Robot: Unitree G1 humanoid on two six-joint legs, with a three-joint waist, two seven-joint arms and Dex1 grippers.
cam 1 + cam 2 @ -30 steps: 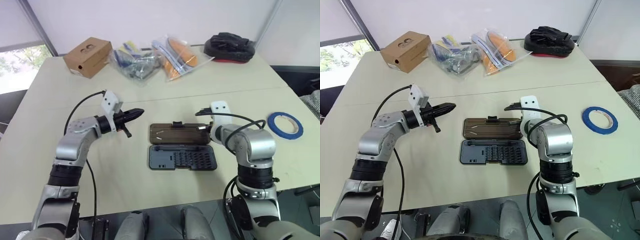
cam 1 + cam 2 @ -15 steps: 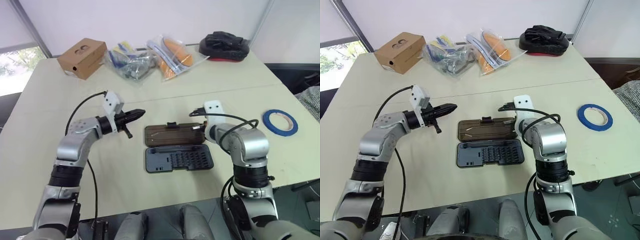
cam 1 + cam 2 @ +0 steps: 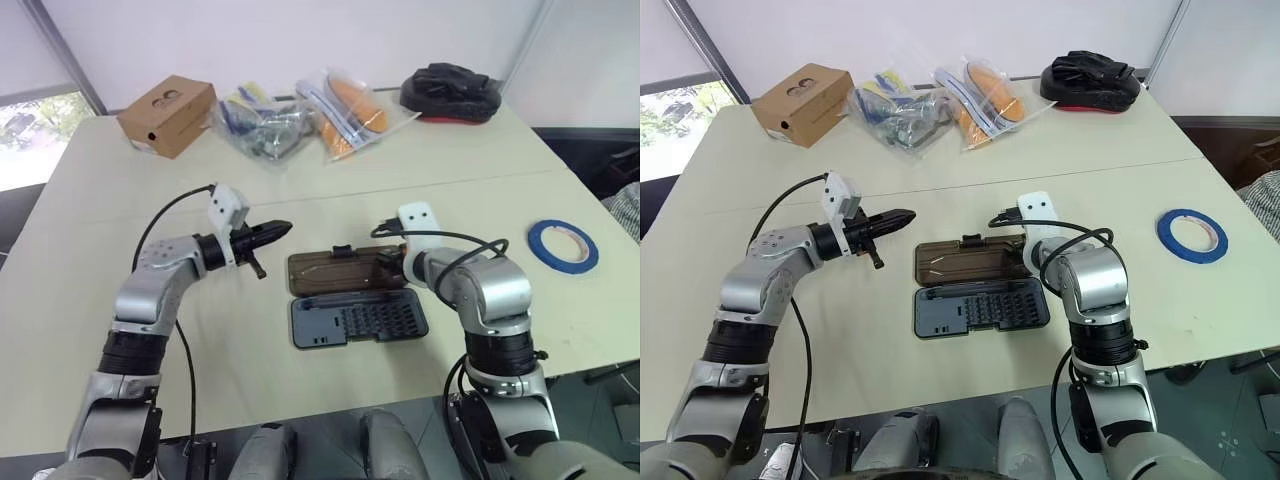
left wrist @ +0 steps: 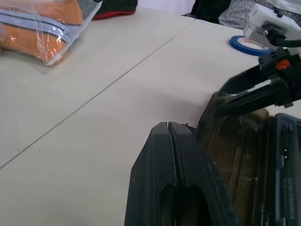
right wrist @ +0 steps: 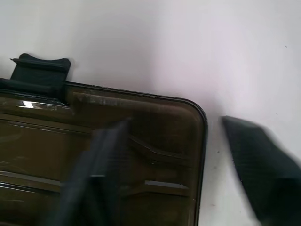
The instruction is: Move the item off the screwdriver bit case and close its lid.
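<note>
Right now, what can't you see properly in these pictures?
- Right gripper: fingers blurred in the right wrist view, hidden behind its own wrist in the eye views.
- Bits in the bit case: too small in the eye views.
- Lid: partly blocked by the left gripper in the left wrist view.
- Plastic bags: crumpled wrap hides the contents.

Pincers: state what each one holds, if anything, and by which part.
Nothing is held. Left pincer is shut and empty; the right pincer is open, straddling a corner of the lid, not clamping it.
</note>
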